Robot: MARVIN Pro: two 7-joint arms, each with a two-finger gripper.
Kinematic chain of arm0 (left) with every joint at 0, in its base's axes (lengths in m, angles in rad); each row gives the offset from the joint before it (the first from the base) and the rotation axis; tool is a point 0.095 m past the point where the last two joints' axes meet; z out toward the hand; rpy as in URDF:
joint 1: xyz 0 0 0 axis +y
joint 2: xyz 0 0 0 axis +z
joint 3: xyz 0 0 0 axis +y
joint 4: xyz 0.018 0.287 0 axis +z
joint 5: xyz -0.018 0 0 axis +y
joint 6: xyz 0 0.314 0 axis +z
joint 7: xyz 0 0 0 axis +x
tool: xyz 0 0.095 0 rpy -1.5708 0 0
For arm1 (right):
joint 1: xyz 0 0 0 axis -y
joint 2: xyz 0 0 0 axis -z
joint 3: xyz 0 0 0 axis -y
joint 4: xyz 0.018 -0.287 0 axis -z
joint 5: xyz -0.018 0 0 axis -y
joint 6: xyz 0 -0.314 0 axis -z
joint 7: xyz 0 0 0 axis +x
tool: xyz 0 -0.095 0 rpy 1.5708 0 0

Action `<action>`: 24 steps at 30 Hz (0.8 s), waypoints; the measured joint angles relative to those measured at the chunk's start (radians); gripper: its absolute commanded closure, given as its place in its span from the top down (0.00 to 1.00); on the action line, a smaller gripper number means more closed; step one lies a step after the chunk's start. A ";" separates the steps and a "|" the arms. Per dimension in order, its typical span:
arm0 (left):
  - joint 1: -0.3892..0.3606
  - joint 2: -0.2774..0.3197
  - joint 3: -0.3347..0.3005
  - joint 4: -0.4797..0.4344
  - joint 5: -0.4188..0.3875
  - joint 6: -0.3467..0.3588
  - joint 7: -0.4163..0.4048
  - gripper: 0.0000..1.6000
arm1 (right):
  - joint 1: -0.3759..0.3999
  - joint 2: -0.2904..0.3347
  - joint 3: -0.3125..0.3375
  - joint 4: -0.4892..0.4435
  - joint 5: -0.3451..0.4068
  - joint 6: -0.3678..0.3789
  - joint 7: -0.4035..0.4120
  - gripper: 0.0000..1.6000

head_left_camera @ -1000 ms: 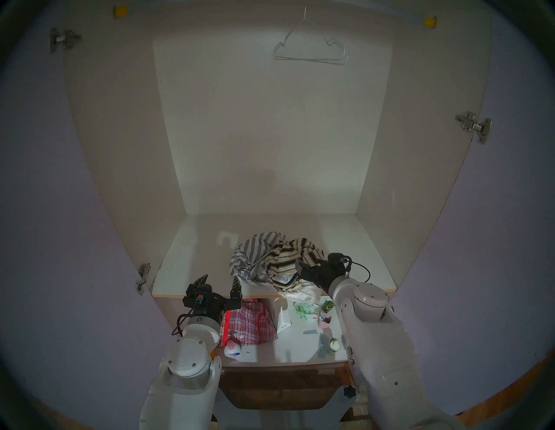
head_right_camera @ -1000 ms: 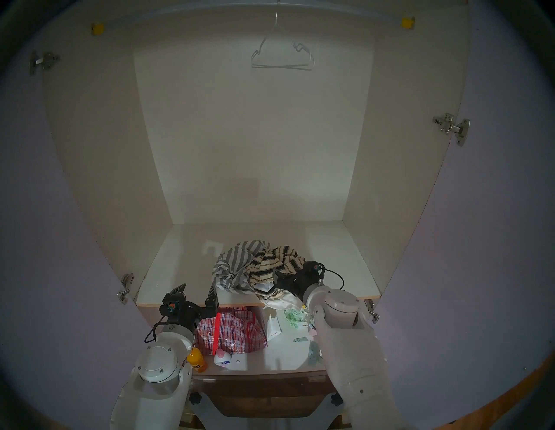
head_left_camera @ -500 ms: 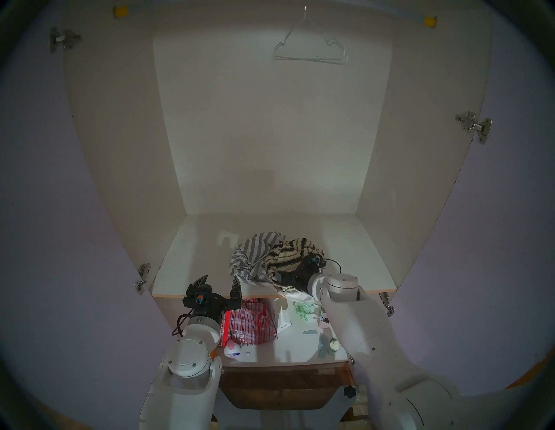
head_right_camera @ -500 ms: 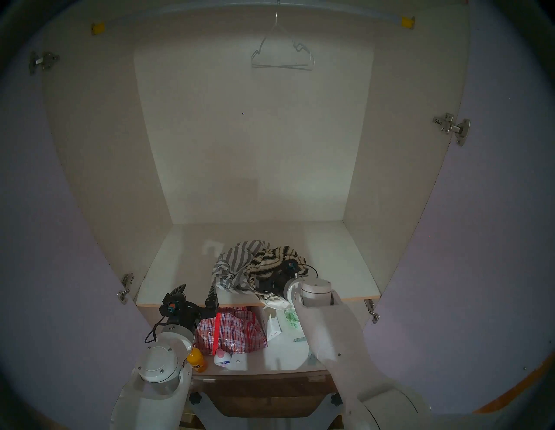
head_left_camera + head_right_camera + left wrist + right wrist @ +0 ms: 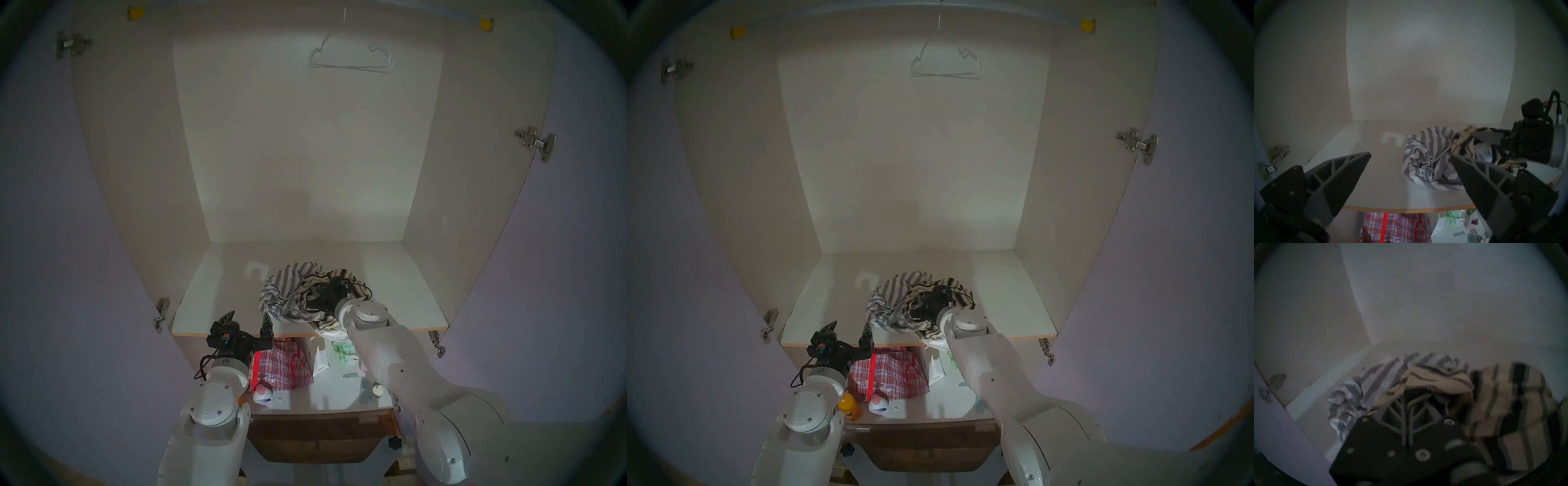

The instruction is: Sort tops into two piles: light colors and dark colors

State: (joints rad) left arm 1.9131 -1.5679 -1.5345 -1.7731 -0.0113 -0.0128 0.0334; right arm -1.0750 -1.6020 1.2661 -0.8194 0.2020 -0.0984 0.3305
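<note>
Writing on the packet at lower centre of the head view is too small to read. Left fingers hang released just left of the heap on the shelf. Right fingers, nearer, are clenched in the cream top, whose folds lie ahead and right of them; the grey top lies left, the white top at the shelf's edge.

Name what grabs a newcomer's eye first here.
The tangled heap of striped tops on the wardrobe shelf, with the right gripper buried in the cream black-striped top, jaws together. Below the shelf sits a red plaid bag; a lone wire hanger hangs above.
</note>
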 measured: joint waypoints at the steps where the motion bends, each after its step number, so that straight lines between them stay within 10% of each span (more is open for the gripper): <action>1: 0.000 0.000 0.000 0.000 0.000 0.000 0.000 1.00 | -0.004 0.001 -0.001 -0.028 -0.001 -0.031 0.003 0.00; 14: 0.000 0.001 0.001 0.000 -0.001 0.000 0.001 1.00 | -0.133 0.067 0.043 -0.455 -0.044 -0.003 -0.136 0.00; 24: 0.000 0.002 0.002 0.000 -0.002 0.000 0.001 1.00 | -0.093 0.109 0.093 -0.495 -0.088 0.075 -0.214 0.00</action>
State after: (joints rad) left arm 1.9135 -1.5659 -1.5327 -1.7735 -0.0128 -0.0127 0.0345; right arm -1.1680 -1.4933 1.3588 -1.3148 0.1142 -0.0233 0.1162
